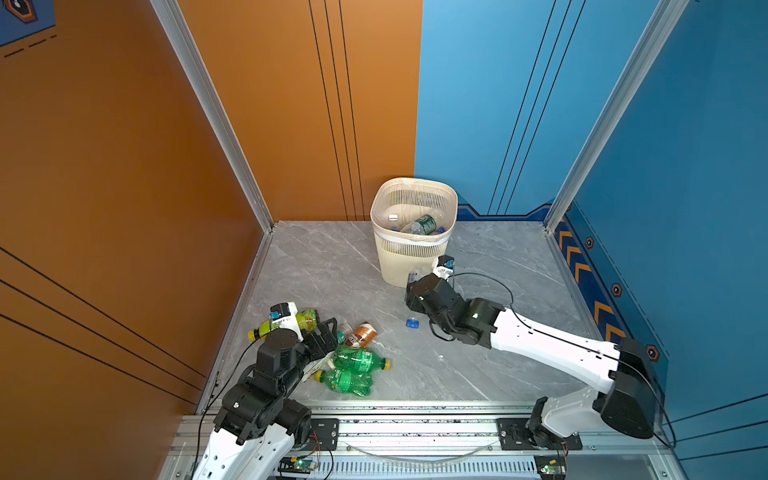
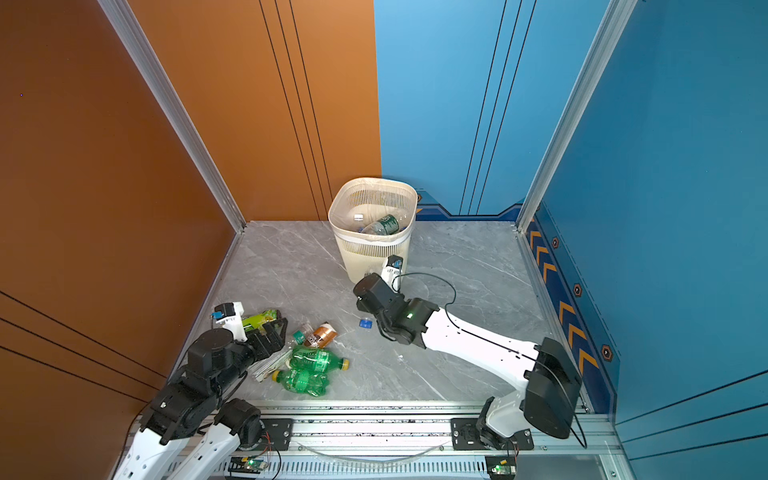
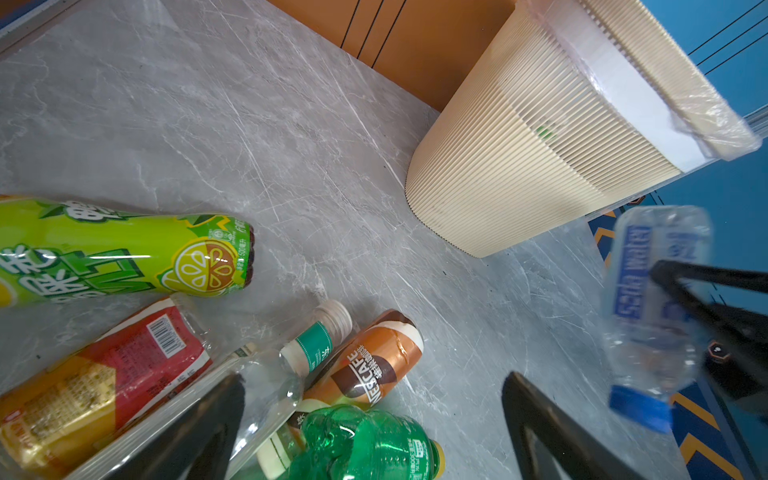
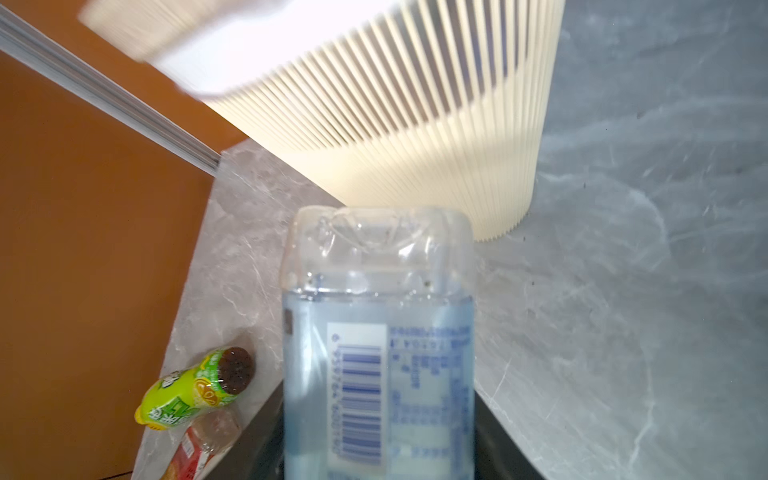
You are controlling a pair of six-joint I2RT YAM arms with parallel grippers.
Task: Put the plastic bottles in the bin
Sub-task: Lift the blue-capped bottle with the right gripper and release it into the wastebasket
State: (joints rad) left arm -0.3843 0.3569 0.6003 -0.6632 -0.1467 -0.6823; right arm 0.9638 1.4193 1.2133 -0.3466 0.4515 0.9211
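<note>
Clear bottle (image 4: 378,270) clamped in right pincer (image 4: 380,399) (beside bin (image 4: 415,145)).

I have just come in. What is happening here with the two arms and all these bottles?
The right gripper is shut on a clear bottle with a blue label, close to the side of the bin and below its rim. The left gripper is open, its fingers spread over the pile of bottles lying on the grey table, gripping none. At least two other bottles already lie inside the bin.
</note>
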